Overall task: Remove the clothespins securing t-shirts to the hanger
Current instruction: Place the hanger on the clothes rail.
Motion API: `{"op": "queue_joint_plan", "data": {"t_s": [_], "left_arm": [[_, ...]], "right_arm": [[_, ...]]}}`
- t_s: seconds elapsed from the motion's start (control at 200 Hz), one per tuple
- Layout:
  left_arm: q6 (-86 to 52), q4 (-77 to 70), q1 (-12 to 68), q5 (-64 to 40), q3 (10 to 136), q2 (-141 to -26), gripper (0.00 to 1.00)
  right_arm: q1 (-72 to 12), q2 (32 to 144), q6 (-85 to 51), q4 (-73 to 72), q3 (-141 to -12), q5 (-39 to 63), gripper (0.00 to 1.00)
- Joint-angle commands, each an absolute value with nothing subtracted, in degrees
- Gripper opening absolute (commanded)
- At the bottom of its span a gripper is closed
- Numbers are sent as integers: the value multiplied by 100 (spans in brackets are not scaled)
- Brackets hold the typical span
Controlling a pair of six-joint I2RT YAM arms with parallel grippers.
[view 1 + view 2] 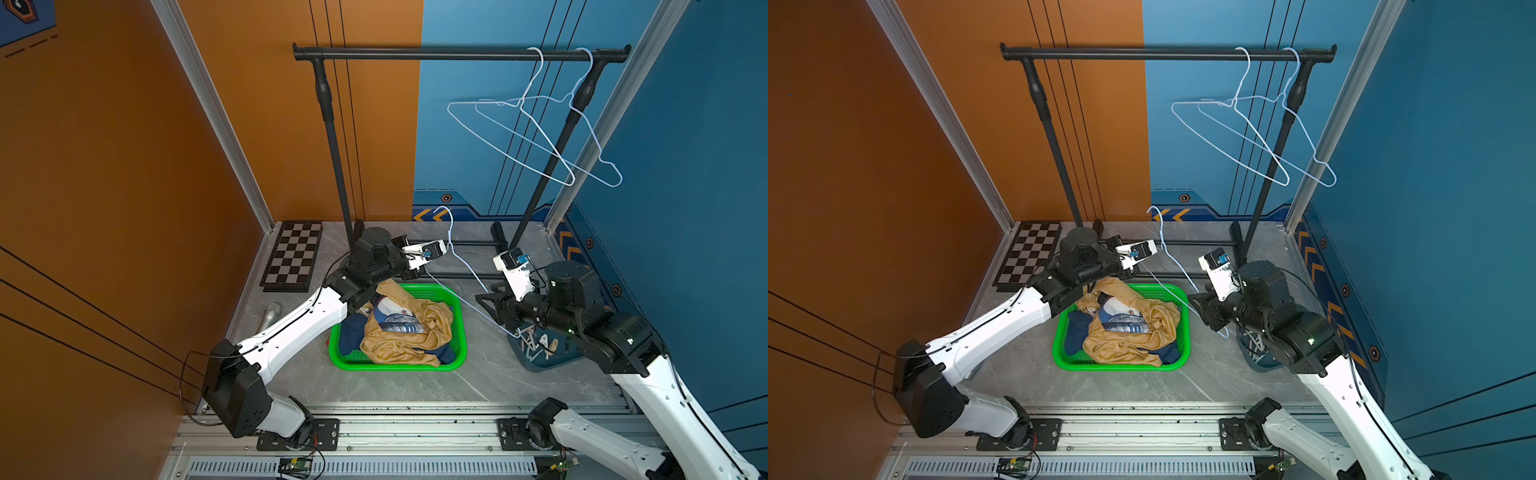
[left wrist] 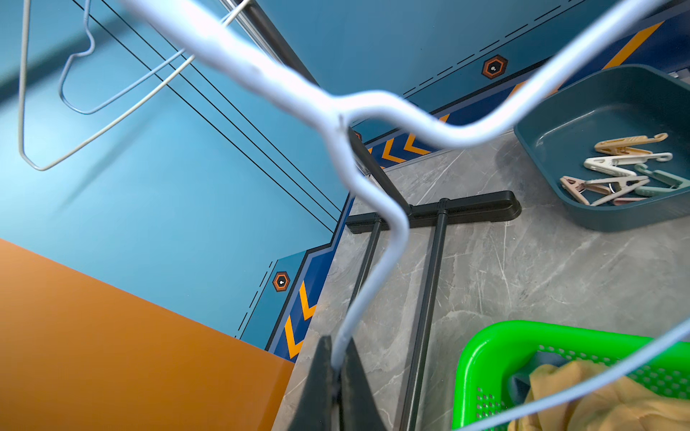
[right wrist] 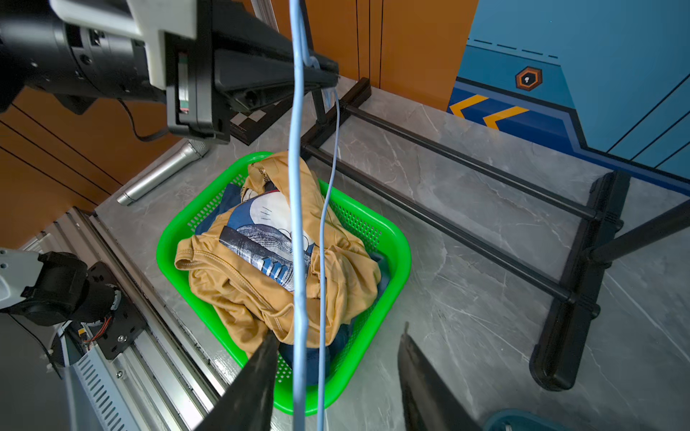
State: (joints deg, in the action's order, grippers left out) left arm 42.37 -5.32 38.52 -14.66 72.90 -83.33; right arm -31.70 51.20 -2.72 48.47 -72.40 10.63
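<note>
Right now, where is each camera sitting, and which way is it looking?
Top views: high above the robot's base, looking down and forward at the rack, green basket, left arm and right arm; both show nearly the same.
Left wrist: on the left arm, looking past the shut left end effector at its hanger and the tray of clothespins.
Right wrist: on the right arm, looking past the open right end effector down at the t-shirts; the left arm crosses.
Shared: both wrist views show basket and hanger.

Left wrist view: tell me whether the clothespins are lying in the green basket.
No, the clothespins lie in the dark teal tray, while the green basket holds crumpled shirts.
</note>
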Motion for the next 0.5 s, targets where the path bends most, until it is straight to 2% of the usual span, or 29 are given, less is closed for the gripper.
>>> {"op": "queue_joint_plan", "data": {"t_s": [0.0, 0.27, 0.43, 0.495], "left_arm": [[4114, -368, 3810, -1539, 7339, -8187, 0], [4070, -345, 3775, -1477, 7350, -8174, 0], [4076, -341, 3736, -1433, 7356, -8165, 0], [4062, -335, 3709, -1447, 7348, -8156, 0]], "right_arm": [[-3135, 4977, -185, 4798, -7166, 1001, 49], [-3127, 4976, -77, 4799, -7200, 969, 34], [-3129, 5002, -136, 4808, -7182, 1022, 33], [-3129, 4984, -141, 4816, -7155, 1039, 26]]}}
